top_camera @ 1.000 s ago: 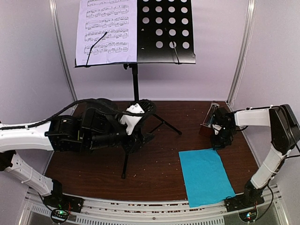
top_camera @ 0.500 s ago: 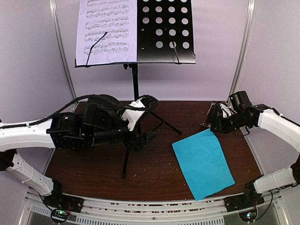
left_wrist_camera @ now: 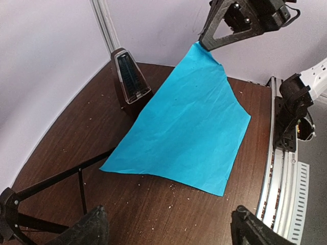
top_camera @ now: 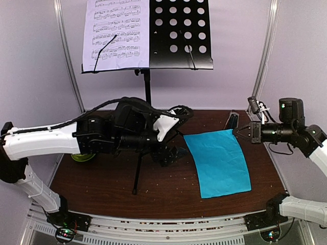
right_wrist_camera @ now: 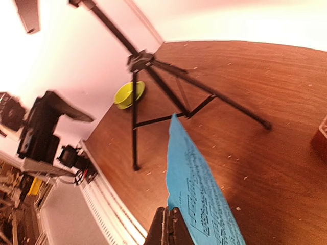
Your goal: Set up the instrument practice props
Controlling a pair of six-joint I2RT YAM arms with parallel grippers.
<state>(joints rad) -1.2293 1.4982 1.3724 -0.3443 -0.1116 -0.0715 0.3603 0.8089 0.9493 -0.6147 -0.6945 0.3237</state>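
Observation:
The black music stand [top_camera: 179, 35] stands at the back with the pale lilac sheet [top_camera: 116, 35] on the left half of its perforated desk. My right gripper [top_camera: 240, 131] is shut on the far right corner of the cyan sheet [top_camera: 217, 161] and holds that corner off the table; the rest slopes down to the wood. The right wrist view shows the cyan sheet [right_wrist_camera: 199, 204] edge-on in the shut gripper [right_wrist_camera: 171, 219]. The metronome [top_camera: 232, 121] stands behind the sheet. My left gripper [top_camera: 176, 153] is open and empty, high over the table left of the cyan sheet [left_wrist_camera: 189, 122].
The stand's tripod legs [top_camera: 137, 173] spread under my left arm and show in the left wrist view [left_wrist_camera: 56, 178]. A lime-green bowl [top_camera: 82, 157] sits at the far left, partly hidden by the arm. White side walls and a metal front rail [top_camera: 163, 224] bound the table.
My right gripper has lifted the cyan sheet's far corner and pulled the sheet up and toward the table's back. My left arm has swung right toward the sheet.

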